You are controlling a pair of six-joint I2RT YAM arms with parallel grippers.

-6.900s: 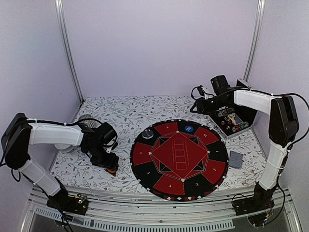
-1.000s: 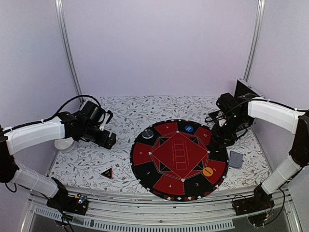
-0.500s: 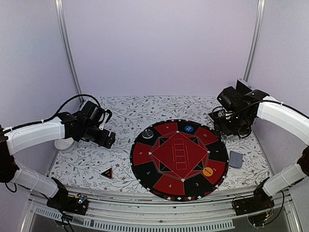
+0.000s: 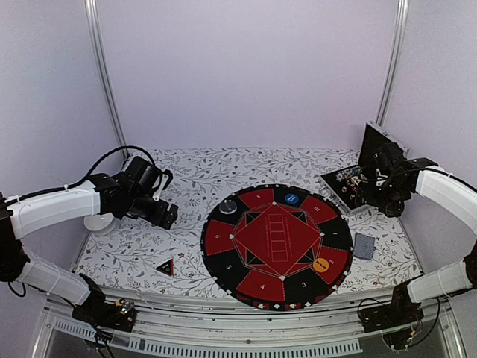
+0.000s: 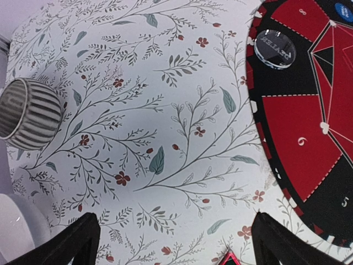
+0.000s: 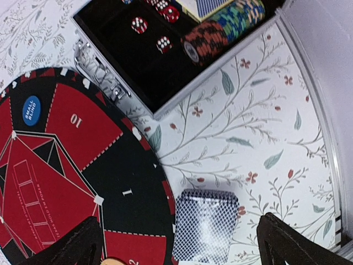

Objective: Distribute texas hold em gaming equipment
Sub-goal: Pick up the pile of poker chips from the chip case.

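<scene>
The round red-and-black mat (image 4: pixel 276 287) carries a dark disc (image 4: pixel 228 206), a blue disc (image 4: pixel 291 199) and an orange disc (image 4: pixel 321 264). The black-red triangle (image 4: pixel 165 267) lies on the cloth left of the mat. A deck of blue-backed cards (image 6: pixel 205 225) rests just off the mat's right edge. My right gripper (image 6: pixel 179 248) hangs open above that deck, holding nothing. My left gripper (image 5: pixel 176 248) stands open over bare cloth, the triangle's tip (image 5: pixel 229 258) near its right finger. The dark disc (image 5: pixel 274 48) also shows in the left wrist view.
An open black case (image 6: pixel 165 66) at the back right holds stacked chips (image 6: pixel 204 41), red dice (image 6: pixel 164 44) and more cards. A ribbed cup (image 5: pixel 27 113) and a white bowl (image 5: pixel 14 232) stand at the far left. Walls close in on both sides.
My right arm has drawn back from the mat toward the case and its jaws have opened wide. The orange disc stays on the mat. The left arm has risen and its jaws have opened fully.
</scene>
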